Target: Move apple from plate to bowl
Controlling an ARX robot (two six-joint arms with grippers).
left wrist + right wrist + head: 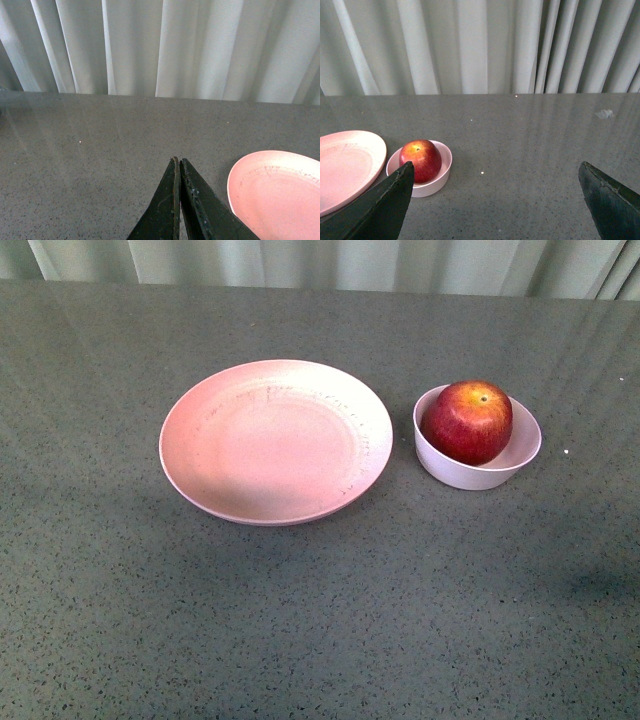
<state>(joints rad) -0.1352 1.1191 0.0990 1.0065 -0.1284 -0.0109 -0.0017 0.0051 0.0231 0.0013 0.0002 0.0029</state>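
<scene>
A glossy dark red apple sits inside the small pale bowl, filling most of it and rising well above the rim. The fruit stands roughly upright, its stem dimple and yellow-orange patch turned upward and tipped slightly toward the curtain; being round, it shows no clear long axis. It rests against the bowl's wall on the side nearest the plate. The wide pink plate lies just beside the bowl, close but not touching, with nothing on it, its surface marked by faint scuffs. Both stand on a grey speckled table, with the pale pleated curtain hanging beyond the bowl at the table's far edge. The right gripper hovers on the near side of the bowl, its two dark fingers spread wide apart and holding nothing. The left gripper hangs beyond the plate from the bowl, its fingers pressed together, tips meeting, nothing between them.
</scene>
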